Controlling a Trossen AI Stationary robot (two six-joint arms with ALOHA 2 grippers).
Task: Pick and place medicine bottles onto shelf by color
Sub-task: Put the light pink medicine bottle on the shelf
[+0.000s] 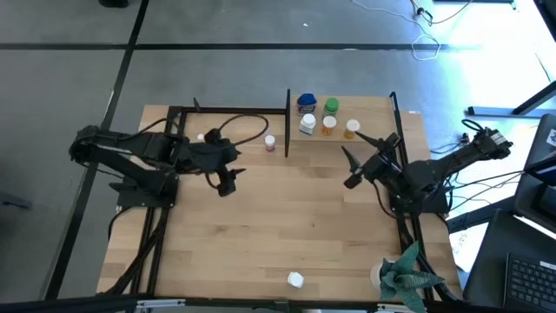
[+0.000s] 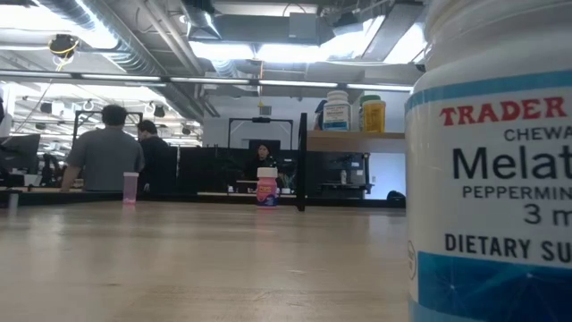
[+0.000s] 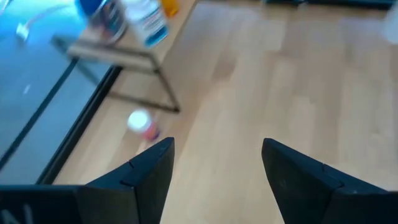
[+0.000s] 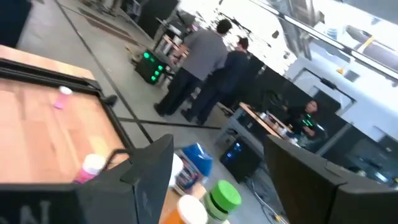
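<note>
Jaws stand apart and empty on both arms. High view: left gripper (image 1: 228,181) hovers over bare tabletop (image 1: 287,226) just short of the pink bottle (image 1: 269,143), which stands at the foot of the black upright; another small pink bottle (image 1: 201,137) stands farther left. Right gripper (image 1: 352,161) points toward the shelf (image 1: 369,117), where the blue bottle (image 1: 305,103), white bottle (image 1: 307,125), green-capped bottle (image 1: 331,107) and two orange bottles (image 1: 328,127) are clustered. One white bottle (image 1: 296,279) waits well apart at the near edge. Low view: that white bottle (image 2: 492,170) fills the foreground; neither arm shows. Left wrist view: both fingers (image 3: 146,171) frame empty wood, the pink bottle (image 3: 140,123) just beyond them. Right wrist view: fingers (image 4: 149,165) wide, the shelf's bottles between them but untouched. Judged step: between placements, left arm approaching. Next move calls for advancing until the jaws straddle the pink bottle, then closing.
</note>
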